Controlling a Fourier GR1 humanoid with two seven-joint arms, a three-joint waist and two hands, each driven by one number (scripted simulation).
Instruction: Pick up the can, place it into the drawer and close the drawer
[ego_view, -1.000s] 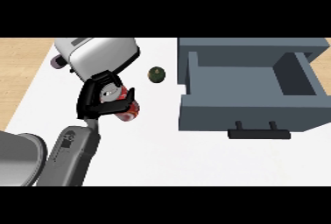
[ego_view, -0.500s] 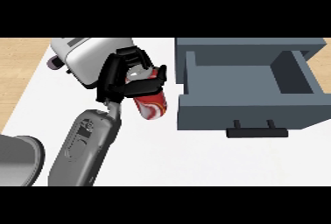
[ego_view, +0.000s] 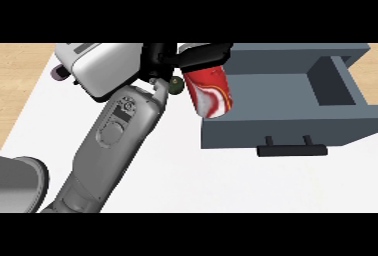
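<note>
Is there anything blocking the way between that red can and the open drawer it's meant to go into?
Nothing visible does. The left hand holds the can right at the left wall of the drawer, which is open with a bare inside. The small dark round object sits on the can's other side, away from the drawer.

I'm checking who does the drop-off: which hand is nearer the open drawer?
Left. The left hand holds the can at the drawer's left wall, over its edge. The right hand shows nowhere in the head view.
</note>
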